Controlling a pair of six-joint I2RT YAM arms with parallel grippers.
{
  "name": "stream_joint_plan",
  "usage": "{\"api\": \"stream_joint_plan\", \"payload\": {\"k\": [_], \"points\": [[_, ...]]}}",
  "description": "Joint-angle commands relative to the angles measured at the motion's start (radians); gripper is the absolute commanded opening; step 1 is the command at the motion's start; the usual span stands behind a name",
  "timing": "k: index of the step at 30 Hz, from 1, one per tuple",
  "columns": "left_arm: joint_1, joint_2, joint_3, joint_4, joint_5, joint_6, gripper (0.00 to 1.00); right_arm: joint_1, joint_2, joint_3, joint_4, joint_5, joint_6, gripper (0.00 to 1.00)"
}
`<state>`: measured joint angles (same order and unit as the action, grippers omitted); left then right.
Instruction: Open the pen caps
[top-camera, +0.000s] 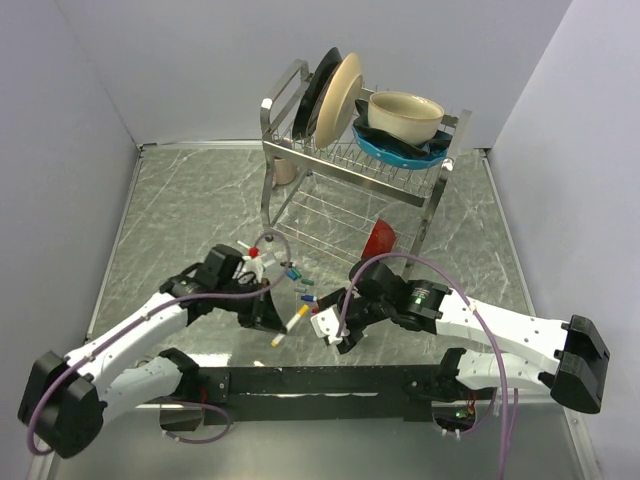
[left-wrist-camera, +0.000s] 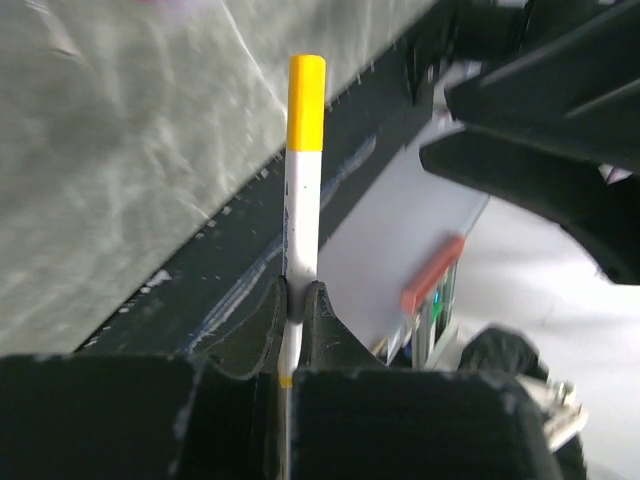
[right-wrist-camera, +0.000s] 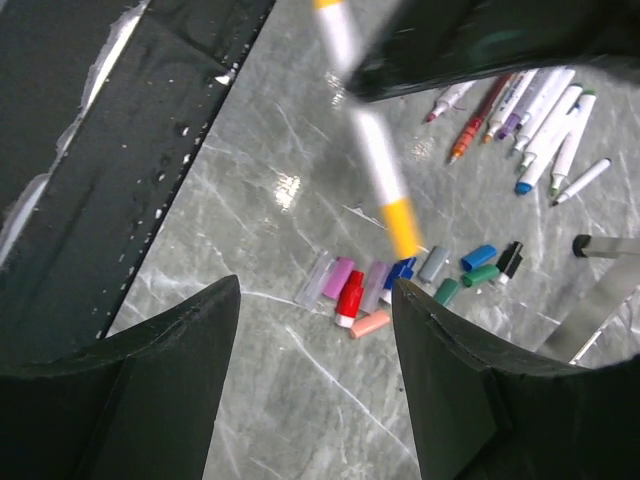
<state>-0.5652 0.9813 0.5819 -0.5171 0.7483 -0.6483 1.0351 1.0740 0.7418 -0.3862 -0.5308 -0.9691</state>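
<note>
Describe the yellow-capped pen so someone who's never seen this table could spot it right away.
Start at the metal dish rack at the back of the table, then come forward. There the left end effector grips a white pen. Unlike the pens lying loose, it wears a yellow cap.

The top camera is looking down from above the near edge toward the far dish rack (top-camera: 355, 150). The left wrist camera is hugging the yellow-capped pen (left-wrist-camera: 303, 180), which the right wrist camera, facing the table (right-wrist-camera: 300, 400), is also catching.
</note>
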Motion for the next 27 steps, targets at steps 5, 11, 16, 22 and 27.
{"api": "stream_joint_plan", "payload": {"k": [5, 11, 16, 22, 27], "points": [[-0.188, 0.123, 0.021, 0.199, 0.036, -0.077, 0.01, 0.006, 0.032, -0.013, 0.041, 0.014, -0.019, 0.66], [-0.216, 0.155, 0.045, 0.209, 0.034, -0.074, 0.01, 0.063, 0.115, 0.008, -0.008, 0.049, -0.037, 0.56], [-0.219, 0.122, 0.038, 0.204, 0.036, -0.077, 0.01, 0.082, 0.148, 0.011, -0.010, 0.087, -0.042, 0.49], [-0.219, 0.079, 0.027, 0.183, 0.029, -0.067, 0.01, 0.082, 0.168, 0.018, -0.010, 0.104, -0.029, 0.36], [-0.219, 0.042, 0.015, 0.200, 0.019, -0.080, 0.01, 0.082, 0.178, 0.040, -0.028, 0.091, -0.016, 0.07]]}}
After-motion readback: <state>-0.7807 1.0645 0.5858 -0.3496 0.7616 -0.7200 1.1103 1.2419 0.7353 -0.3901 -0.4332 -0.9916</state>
